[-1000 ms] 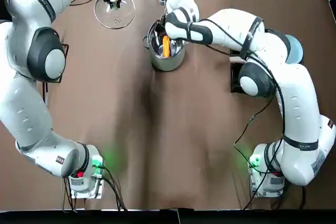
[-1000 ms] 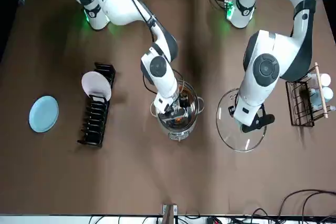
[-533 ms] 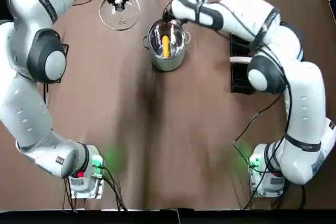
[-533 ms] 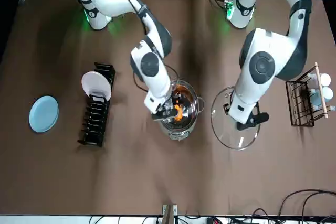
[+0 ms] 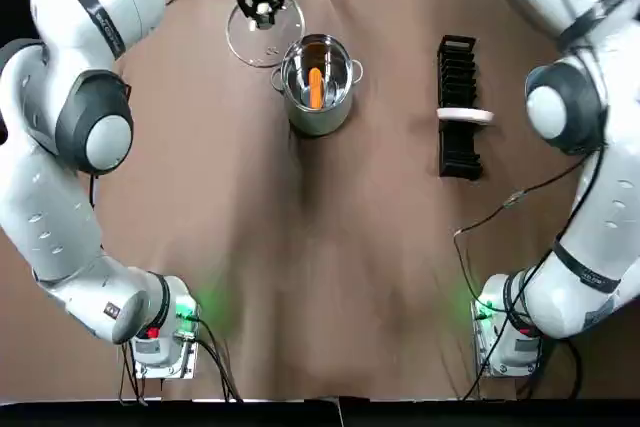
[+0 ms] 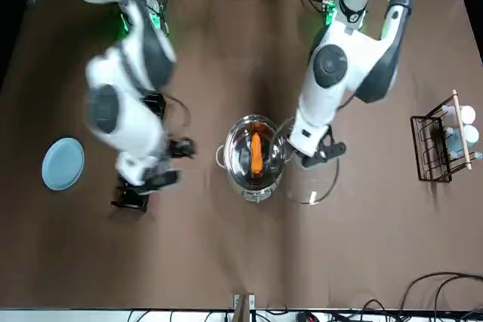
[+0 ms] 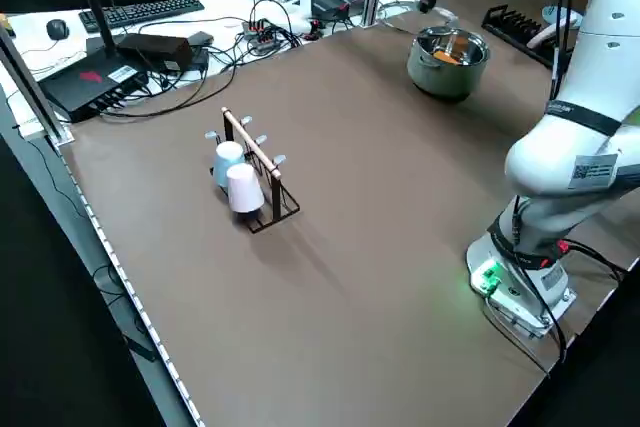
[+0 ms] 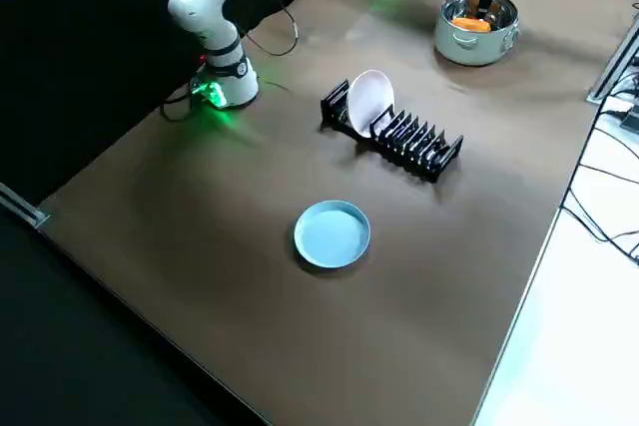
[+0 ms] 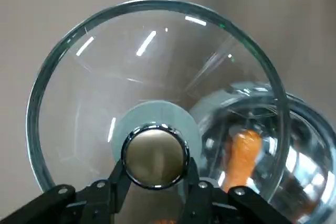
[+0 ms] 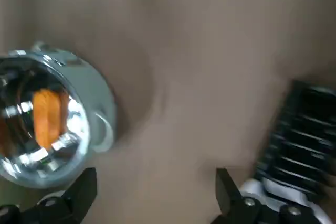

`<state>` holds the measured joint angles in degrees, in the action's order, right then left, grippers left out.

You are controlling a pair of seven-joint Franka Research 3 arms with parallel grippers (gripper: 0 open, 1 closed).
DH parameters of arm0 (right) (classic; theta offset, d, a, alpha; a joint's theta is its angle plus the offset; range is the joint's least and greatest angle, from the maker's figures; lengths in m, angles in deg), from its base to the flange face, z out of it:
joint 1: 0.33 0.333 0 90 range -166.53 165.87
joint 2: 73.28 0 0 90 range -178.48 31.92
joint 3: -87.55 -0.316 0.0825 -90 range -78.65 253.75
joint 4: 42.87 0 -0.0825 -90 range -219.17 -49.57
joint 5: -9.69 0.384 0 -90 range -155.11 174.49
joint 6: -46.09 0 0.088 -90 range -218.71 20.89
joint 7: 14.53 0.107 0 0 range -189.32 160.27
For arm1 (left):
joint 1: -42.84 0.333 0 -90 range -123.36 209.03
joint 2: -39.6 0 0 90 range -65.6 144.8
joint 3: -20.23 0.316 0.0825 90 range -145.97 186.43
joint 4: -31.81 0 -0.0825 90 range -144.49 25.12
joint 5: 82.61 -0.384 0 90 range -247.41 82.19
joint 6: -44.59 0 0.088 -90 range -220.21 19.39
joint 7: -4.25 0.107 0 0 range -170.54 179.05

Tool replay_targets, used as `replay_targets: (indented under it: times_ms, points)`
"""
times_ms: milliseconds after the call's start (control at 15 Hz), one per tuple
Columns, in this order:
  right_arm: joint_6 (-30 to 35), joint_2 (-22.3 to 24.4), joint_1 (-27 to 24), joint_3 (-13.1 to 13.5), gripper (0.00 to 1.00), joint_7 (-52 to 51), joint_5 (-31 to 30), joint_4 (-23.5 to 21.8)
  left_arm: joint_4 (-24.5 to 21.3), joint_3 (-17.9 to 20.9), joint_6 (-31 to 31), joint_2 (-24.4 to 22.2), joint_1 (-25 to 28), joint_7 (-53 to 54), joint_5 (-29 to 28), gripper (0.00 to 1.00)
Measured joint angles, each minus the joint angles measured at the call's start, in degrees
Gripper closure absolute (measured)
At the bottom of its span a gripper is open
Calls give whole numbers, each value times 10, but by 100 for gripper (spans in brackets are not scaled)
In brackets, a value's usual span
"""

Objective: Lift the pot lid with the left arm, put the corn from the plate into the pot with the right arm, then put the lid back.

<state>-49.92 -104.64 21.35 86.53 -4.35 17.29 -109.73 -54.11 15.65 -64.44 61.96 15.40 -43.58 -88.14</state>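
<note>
Pot (image 5: 318, 123) stands uncovered near the far middle of the surface (image 5: 300, 267). Corn (image 5: 316, 87) lies inside it, orange, flat on the bottom. Left gripper (image 9: 156, 165) is clamped on the metal knob (image 9: 155, 149) of the glass lid (image 9: 79, 93), one finger on each side. The lid is held up just beside the pot on the robot's left; in the left wrist view one edge overlaps the pot's rim. Right gripper (image 10: 155, 179) is empty, fingers spread wide, up in the air toward the far edge, on the dish rack (image 5: 458, 152) side of the pot. White plate (image 5: 465, 115) sits upright in a rack slot. Blue plate (image 6: 63, 164) lies flat well out on the robot's right. Cup rack (image 7: 252, 147) with two cups stands well apart on the robot's left
</note>
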Motion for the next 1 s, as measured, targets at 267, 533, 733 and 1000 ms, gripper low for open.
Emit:
replay_targets:
  times_ms: [267, 533, 733, 1000]
  points:
    - [169, 63, -108, 0, 0, -134, 1, -2, -2, -18, -49, 5, -35, -56, 0, 54]
    - [188, 87, -166, 1, 0, -155, 0, -5, -4, -18, -122, 31, -63, -79, 0, 54]
    - [167, 164, -176, 11, 0, -150, -25, -50, -4, -19, -162, 57, -76, -105, 0, 55]
    - [97, 288, -182, 14, 0, -146, -59, -187, -4, -19, -169, 67, -85, -128, 1, 55]
